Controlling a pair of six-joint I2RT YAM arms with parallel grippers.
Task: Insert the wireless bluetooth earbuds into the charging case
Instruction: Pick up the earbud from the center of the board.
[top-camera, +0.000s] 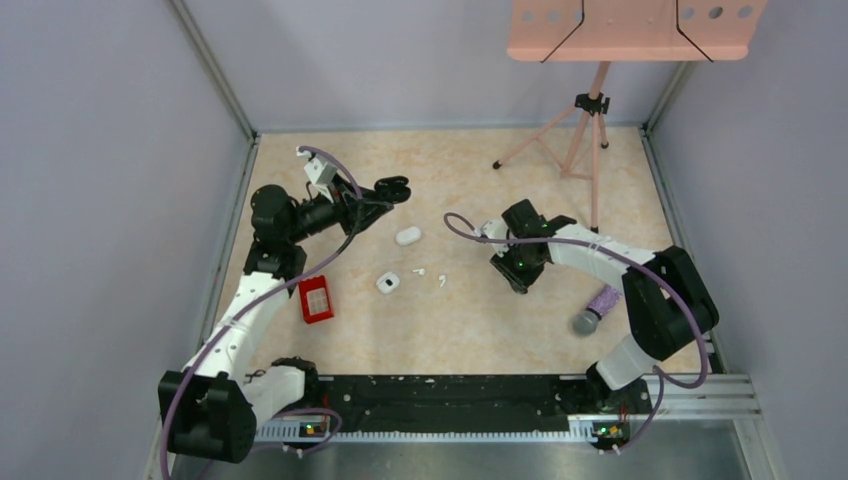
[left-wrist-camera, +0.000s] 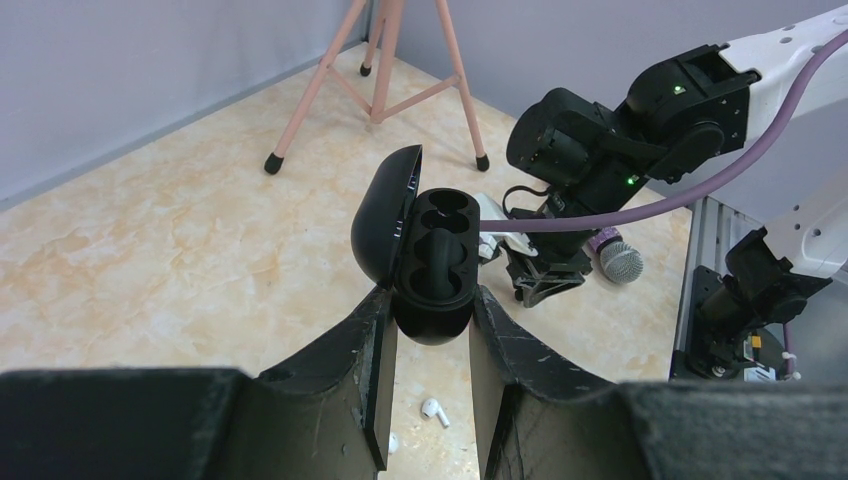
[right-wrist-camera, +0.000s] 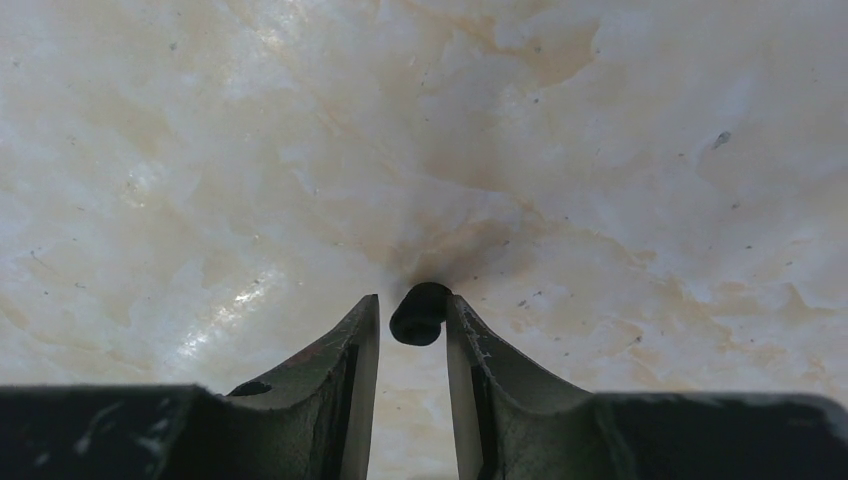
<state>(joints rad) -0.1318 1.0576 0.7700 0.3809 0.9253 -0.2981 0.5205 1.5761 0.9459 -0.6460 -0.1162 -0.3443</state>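
Off to the right of the black charging case (left-wrist-camera: 432, 270), reaching for a black earbud (right-wrist-camera: 420, 314) with the right gripper (right-wrist-camera: 412, 306), just above the table (right-wrist-camera: 200, 150). Clamping that case, lid flipped open, up in the air with the left gripper (left-wrist-camera: 431, 296). Looking like the pick-up step, and needing to grip the bud next, nice and slow. Leaving a white earbud (left-wrist-camera: 434, 410) lying on the table below the case.

An earbud (top-camera: 419, 270) lies right of the open case (top-camera: 388, 283)
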